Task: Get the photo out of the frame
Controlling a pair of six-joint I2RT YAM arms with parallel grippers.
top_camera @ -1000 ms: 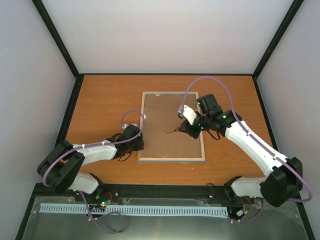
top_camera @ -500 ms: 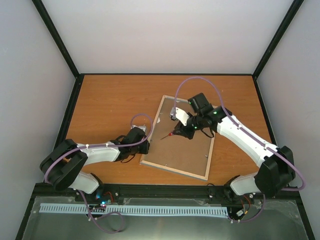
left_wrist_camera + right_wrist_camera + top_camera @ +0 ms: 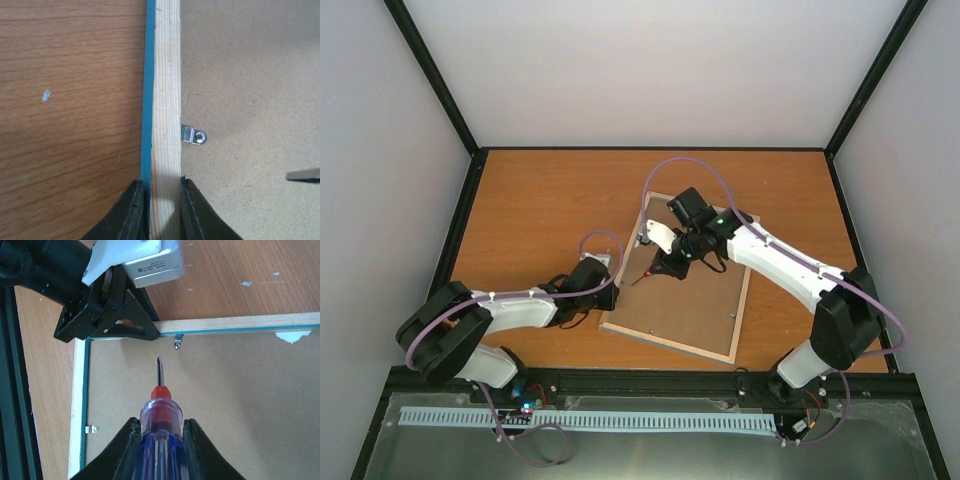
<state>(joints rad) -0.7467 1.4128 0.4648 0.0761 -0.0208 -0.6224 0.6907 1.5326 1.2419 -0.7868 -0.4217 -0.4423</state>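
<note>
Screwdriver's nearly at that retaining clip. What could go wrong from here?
The screwdriver tip sits short of the clip; it could slip off the small tab and gouge the backing board. The left gripper pinches only the thin rim of the frame, so prying may swing it loose.

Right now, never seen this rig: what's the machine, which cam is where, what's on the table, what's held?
These are two robot arms bolted at the near edge of a table. The wide picture comes from a fixed camera above and behind them. The two close-ups come from a camera on each wrist. On the wooden table the frame lies face down, with its brown backing board facing up and small metal clips at its rim. The left claw pinches the frame's wood rim. The right claw grips a screwdriver, its tip pointing toward a clip. The photo does not show.
</note>
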